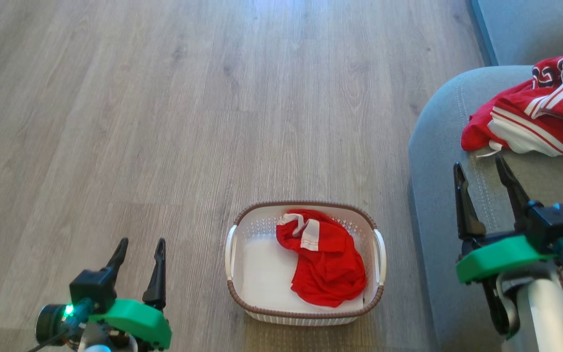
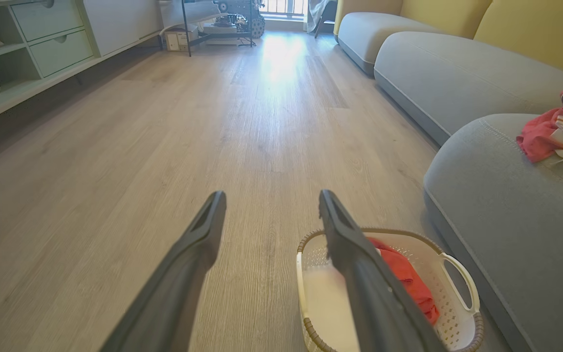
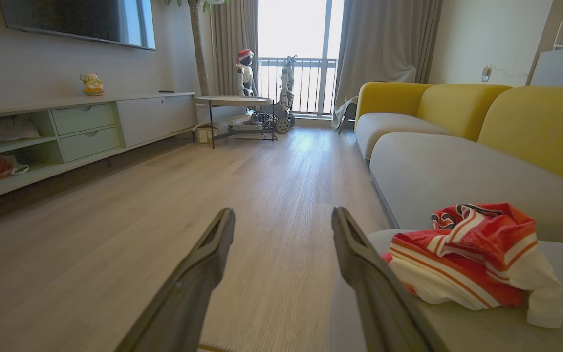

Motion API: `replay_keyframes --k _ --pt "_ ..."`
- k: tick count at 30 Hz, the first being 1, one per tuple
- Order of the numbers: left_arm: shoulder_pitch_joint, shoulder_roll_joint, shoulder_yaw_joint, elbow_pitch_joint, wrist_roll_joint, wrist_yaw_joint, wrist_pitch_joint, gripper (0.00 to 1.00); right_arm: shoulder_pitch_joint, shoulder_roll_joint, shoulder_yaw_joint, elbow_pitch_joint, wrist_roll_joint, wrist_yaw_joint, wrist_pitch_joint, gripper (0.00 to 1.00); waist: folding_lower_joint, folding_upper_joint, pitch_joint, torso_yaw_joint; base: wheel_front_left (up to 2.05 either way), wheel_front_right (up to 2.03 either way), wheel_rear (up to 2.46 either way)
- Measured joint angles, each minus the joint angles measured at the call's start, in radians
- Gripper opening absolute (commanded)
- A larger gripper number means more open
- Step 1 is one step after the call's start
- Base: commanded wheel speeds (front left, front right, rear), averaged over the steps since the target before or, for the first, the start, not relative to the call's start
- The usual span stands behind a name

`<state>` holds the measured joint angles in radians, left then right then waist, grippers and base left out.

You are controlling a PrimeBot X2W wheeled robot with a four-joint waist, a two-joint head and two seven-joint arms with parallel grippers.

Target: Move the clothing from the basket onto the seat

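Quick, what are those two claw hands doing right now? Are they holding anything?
Left gripper: open, holding nothing.
Right gripper: open, holding nothing.

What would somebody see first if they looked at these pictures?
The bright red thin-fabric garment crumpled in the small oval white plastic basket with a brown rim, on the wooden floor. Next, the heap of red clothing with white stripes lying on the big grey fabric sofa cushion, just beyond the open right gripper.
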<state>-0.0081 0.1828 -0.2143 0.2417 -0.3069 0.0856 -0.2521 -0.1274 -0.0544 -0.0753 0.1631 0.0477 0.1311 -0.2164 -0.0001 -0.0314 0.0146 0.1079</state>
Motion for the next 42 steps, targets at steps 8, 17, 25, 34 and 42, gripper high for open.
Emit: replay_keyframes --k 8,17,25,34,42 --pt "0.043 -0.01 0.026 -0.04 0.01 0.006 0.0 1.0 0.106 0.003 0.013 -0.026 0.067 0.0 0.007 1.0 0.0 0.0 -0.03 0.007 0.0 0.0 0.0" --pt "0.055 -0.019 0.035 -0.033 0.018 0.001 0.0 1.0 0.16 0.007 0.037 -0.022 0.095 0.0 -0.004 1.0 0.0 0.0 -0.056 0.008 0.0 0.0 0.0" --pt "0.055 -0.021 0.037 -0.02 0.02 -0.004 0.0 1.0 0.166 0.008 0.047 -0.004 0.096 0.0 -0.005 1.0 0.0 0.0 -0.063 0.003 0.0 0.0 0.0" --pt "0.055 -0.022 0.037 -0.011 0.02 -0.004 0.0 1.0 0.166 0.008 0.049 0.004 0.097 0.0 -0.005 1.0 0.0 0.0 -0.062 0.001 0.0 0.0 0.0" --pt "0.055 -0.022 0.042 -0.011 0.026 -0.005 0.0 1.0 0.166 0.008 0.044 0.005 0.103 0.0 -0.014 1.0 0.0 0.0 -0.06 0.004 0.0 0.0 0.0"
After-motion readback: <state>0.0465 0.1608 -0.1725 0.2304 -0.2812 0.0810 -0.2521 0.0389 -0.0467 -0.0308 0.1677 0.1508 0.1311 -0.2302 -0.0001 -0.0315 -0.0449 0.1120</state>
